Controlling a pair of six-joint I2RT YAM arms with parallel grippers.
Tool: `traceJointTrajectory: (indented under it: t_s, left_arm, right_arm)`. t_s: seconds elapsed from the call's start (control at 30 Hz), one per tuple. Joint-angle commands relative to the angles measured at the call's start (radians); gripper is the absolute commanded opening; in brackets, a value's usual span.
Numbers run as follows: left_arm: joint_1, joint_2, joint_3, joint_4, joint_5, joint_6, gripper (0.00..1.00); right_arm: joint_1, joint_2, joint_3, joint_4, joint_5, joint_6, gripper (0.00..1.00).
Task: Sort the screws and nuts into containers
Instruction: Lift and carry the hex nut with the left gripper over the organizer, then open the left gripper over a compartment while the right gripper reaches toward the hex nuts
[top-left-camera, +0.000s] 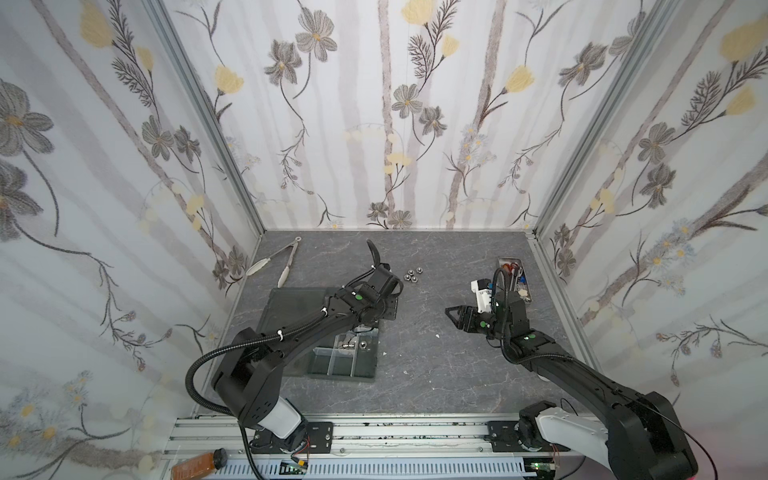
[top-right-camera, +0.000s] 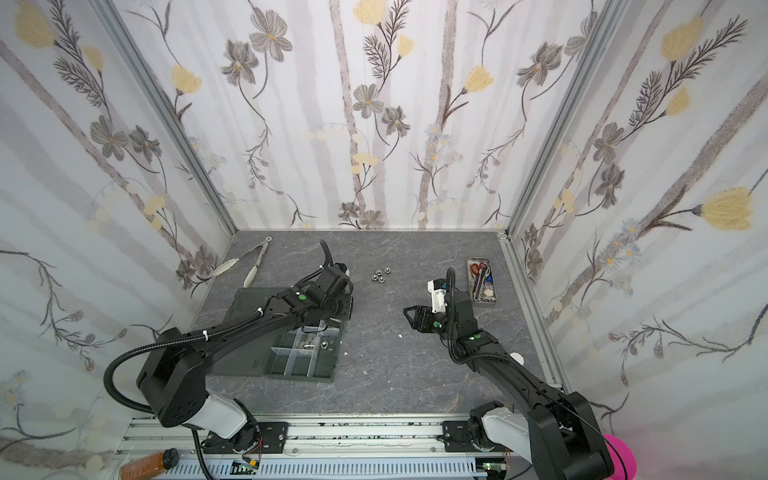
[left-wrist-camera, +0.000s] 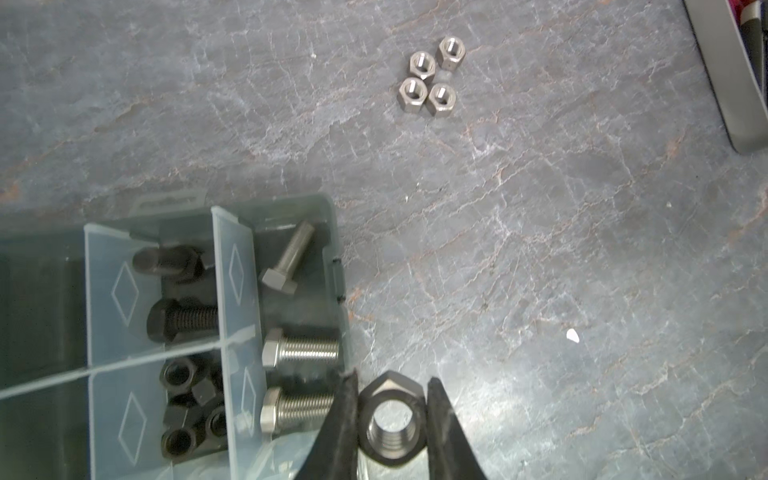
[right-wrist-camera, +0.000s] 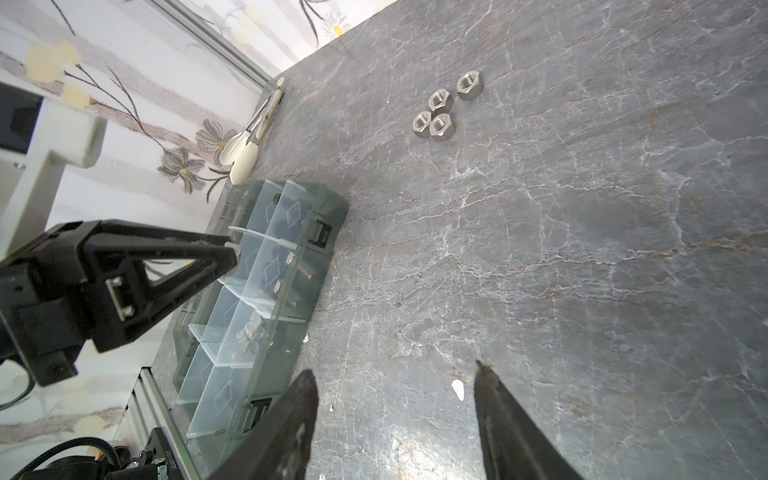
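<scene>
Left claw (left-wrist-camera: 392, 378) is pinched nearly shut on one shiny silver six-sided nut (left-wrist-camera: 390, 428). A black finger presses on each flat side of it. The nut is held up in the air, right by the wall of the dark grey plastic organiser tray (left-wrist-camera: 338, 249) that faces the middle of the grey stone-look tabletop (left-wrist-camera: 540, 249). I cannot tell if the nut is over a cell or over the tabletop.

Right claw (right-wrist-camera: 395, 370) is wide open and has nothing in it. It hangs over the right half of the tabletop, pointing toward the tray and well apart from it.

The tray lies on the left half of the tabletop, nearer the front edge. Its cells have clear plastic walls. The cells along the wall by the held nut have three silver screws with six-sided heads (left-wrist-camera: 303, 353). Next to them, one cell has black screws (left-wrist-camera: 183, 320) and one has small black nuts (left-wrist-camera: 187, 407).

Four more silver nuts (top-left-camera: 413, 275) lie close together on the bare tabletop, near the middle and toward the back edge, well apart from the tray.

Long metal tongs with white tips (top-left-camera: 278, 262) lie by the back left corner. A narrow metal tray of scissors (top-left-camera: 515, 278) sits by the right edge.
</scene>
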Motion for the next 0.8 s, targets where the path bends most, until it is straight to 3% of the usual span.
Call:
traceJointTrajectory:
  t_s: [0.0, 0.4, 0.77]
  left_arm:
    - [-0.012, -0.066, -0.065, 0.005, -0.018, -0.037, 0.2]
    - [-0.03, -0.301, -0.251, -0.092, -0.04, -0.106, 0.21]
    - [-0.032, -0.318, -0.352, -0.035, -0.002, -0.139, 0.25]
  right_arm:
    - [0.021, 0.028, 0.026, 0.007, 0.015, 0.009, 0.61]
    - [0.095, 0.146, 0.111, 0.026, 0.034, 0.028, 0.61]
    - [0.109, 0.194, 0.156, 0.008, 0.048, 0.02, 0.61]
